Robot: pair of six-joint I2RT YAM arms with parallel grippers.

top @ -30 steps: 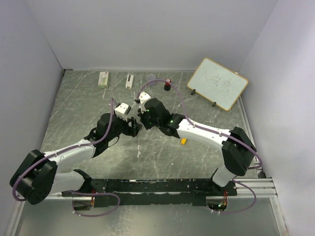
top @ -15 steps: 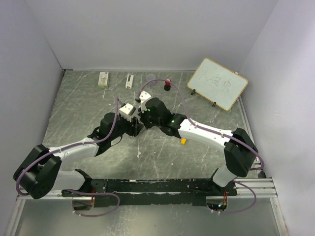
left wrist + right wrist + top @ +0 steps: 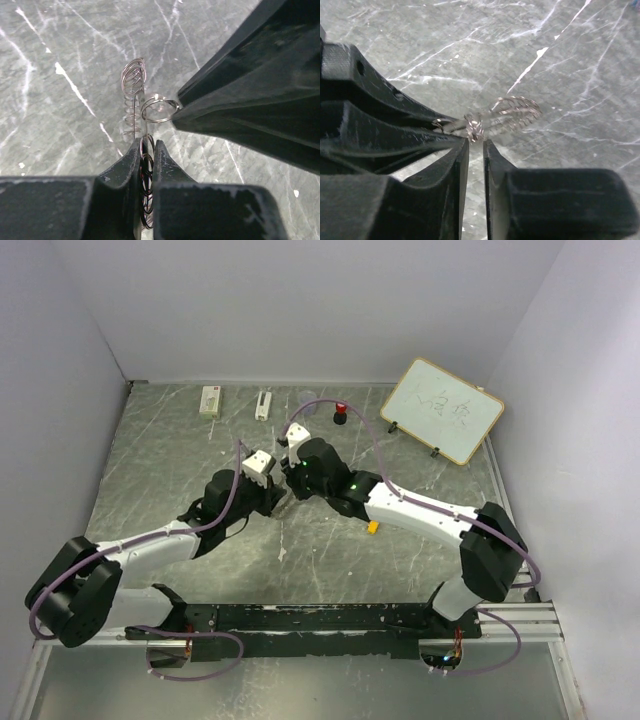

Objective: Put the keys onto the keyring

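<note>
The keyring [image 3: 134, 85] is a thin metal ring crowded with small silvery loops, standing on edge above the table. My left gripper [image 3: 146, 142] is shut on its near rim, with dark loops pinched between the jaws. My right gripper [image 3: 476, 142] has its jaws a narrow gap apart with nothing between them. The keyring [image 3: 512, 112] sits just past its tips. From the left wrist, one right finger [image 3: 240, 100] touches a small loop. Both grippers meet at the table's middle [image 3: 284, 498]. One yellow-orange key [image 3: 372, 527] lies on the table beside the right forearm.
A whiteboard [image 3: 441, 410] leans at the back right. Along the back stand a red-topped black knob [image 3: 340, 412], a small cup [image 3: 308, 398], a white box [image 3: 210, 401] and a white piece [image 3: 262, 405]. Purple cables loop over both arms.
My left gripper has closed on the keyring and shifted slightly toward the right arm. The right jaws have parted a little from shut.
</note>
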